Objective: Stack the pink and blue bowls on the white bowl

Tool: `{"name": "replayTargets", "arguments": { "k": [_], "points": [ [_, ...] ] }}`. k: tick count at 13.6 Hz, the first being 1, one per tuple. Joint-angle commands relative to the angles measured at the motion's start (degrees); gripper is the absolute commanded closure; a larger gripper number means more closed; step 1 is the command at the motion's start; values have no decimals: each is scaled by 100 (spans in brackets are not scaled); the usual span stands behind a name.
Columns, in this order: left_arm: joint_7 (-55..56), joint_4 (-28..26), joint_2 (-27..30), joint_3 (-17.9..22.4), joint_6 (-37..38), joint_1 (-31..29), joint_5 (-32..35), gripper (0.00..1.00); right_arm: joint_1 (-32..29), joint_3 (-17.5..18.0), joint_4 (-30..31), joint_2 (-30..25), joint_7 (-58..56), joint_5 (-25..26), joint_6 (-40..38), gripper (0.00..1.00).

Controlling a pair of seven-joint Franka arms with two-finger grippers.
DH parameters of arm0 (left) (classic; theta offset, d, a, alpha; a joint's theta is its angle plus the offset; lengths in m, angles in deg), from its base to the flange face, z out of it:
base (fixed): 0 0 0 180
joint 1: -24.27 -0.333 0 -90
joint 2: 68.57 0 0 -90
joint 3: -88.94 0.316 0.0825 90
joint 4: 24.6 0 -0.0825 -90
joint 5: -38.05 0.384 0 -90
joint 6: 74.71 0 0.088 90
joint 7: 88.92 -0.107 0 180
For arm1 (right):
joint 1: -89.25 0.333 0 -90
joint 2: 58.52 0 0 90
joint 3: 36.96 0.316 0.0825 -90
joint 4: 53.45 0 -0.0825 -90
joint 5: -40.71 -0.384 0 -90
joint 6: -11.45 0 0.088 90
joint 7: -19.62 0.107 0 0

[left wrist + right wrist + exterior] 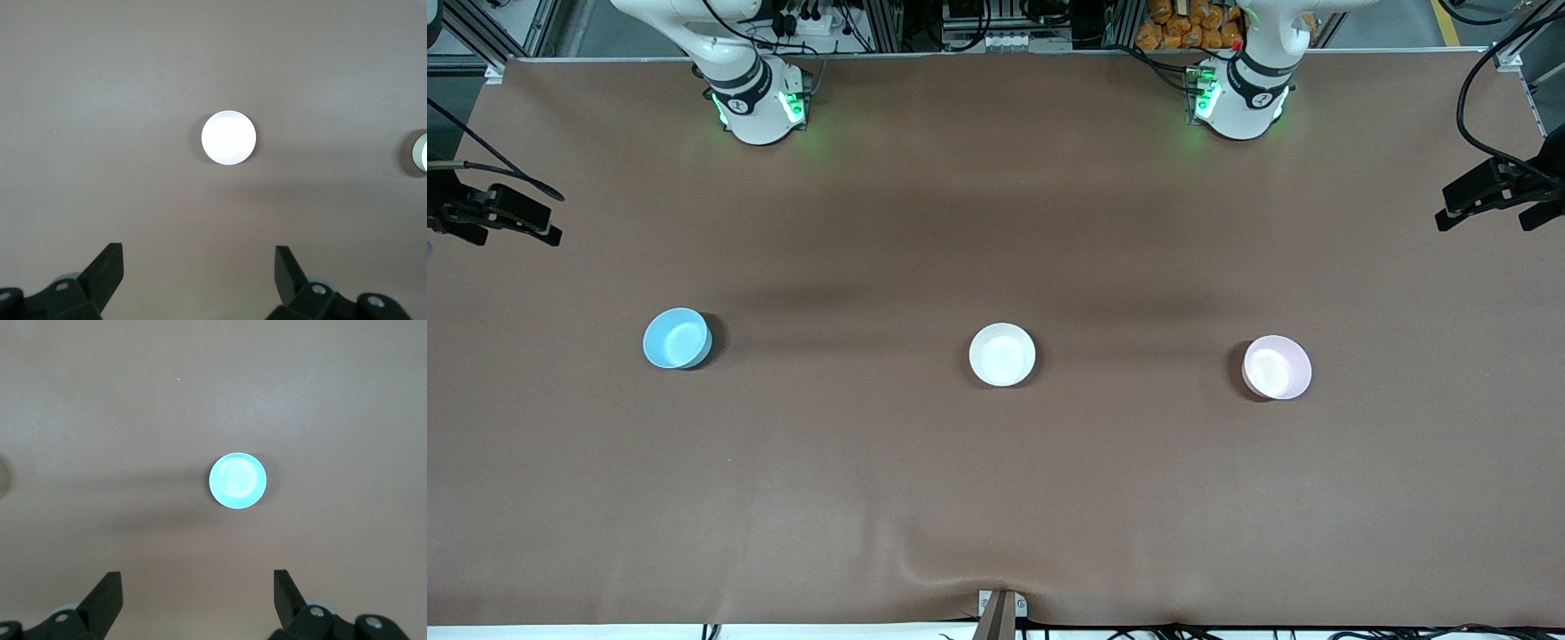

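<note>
Front view: bowls (1003, 354) well apart.

A brown table cover (996, 498) spreads across the whole work surface, with a small pucker at the edge nearest the front camera; there a grey bracket (1000, 609) sits at the middle of that edge; black grippers jut in at both ends of the table; orange packets (1187, 27) are heaped above the table's top edge, among cables (818, 22) and metal framing.
</note>
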Motion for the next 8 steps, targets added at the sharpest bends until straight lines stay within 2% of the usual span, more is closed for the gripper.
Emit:
{"name": "replayTargets", "arguments": {
  "k": [1,8],
  "points": [
    [-34,74,22,-3,124,-30,-93,0,-27,45,-5,9,12,48,67,0],
    [-52,74,5,-3,124,-38,-93,0,-70,45,13,167,12,48,286,0]
  ]
}}
